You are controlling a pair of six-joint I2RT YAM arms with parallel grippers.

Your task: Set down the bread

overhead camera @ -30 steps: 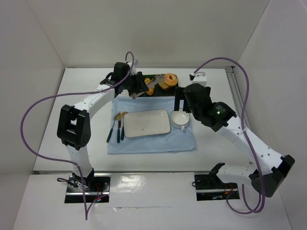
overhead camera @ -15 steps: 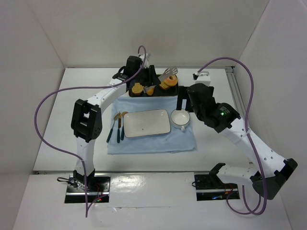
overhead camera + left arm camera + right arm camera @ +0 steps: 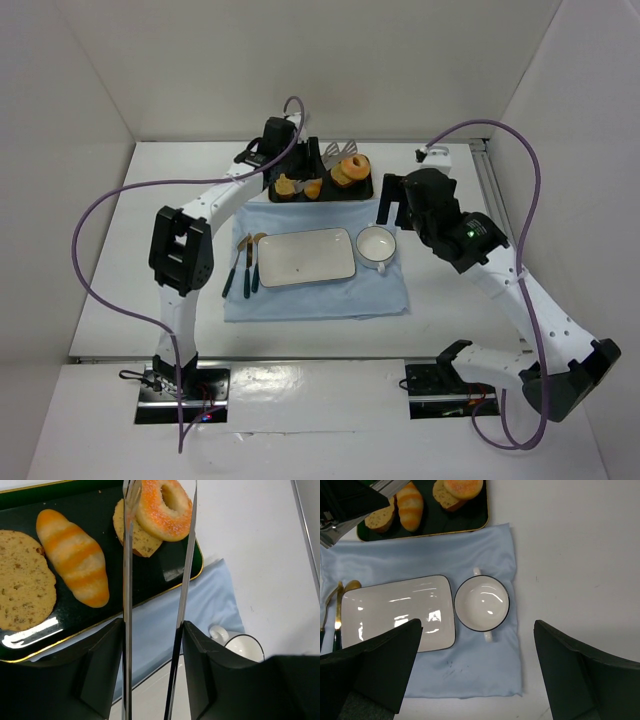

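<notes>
The bread (image 3: pixel 165 507) is a glazed orange ring bun. It rests on a toast slice (image 3: pixel 135 537) at the right end of the black tray (image 3: pixel 165 575). It also shows in the top view (image 3: pixel 352 168) and the right wrist view (image 3: pixel 463 487). My left gripper (image 3: pixel 152 645) is partly open around metal tongs (image 3: pixel 128 605), whose two blades run up either side of the bread. The blade tips are out of view. In the top view my left gripper (image 3: pixel 312 155) is above the tray. My right gripper (image 3: pixel 478 625) is open and empty, above the white bowl (image 3: pixel 482 603).
A croissant (image 3: pixel 75 555) and another toast slice (image 3: pixel 22 587) lie on the tray. A white rectangular plate (image 3: pixel 305 256), the bowl (image 3: pixel 376 246) and cutlery (image 3: pixel 246 262) lie on a blue cloth (image 3: pixel 320 295). White walls enclose the table.
My left arm has swung right and back, so the tongs now stand over the tray's right end. My right gripper has moved a little back and right. The bread has stayed on the tray.
</notes>
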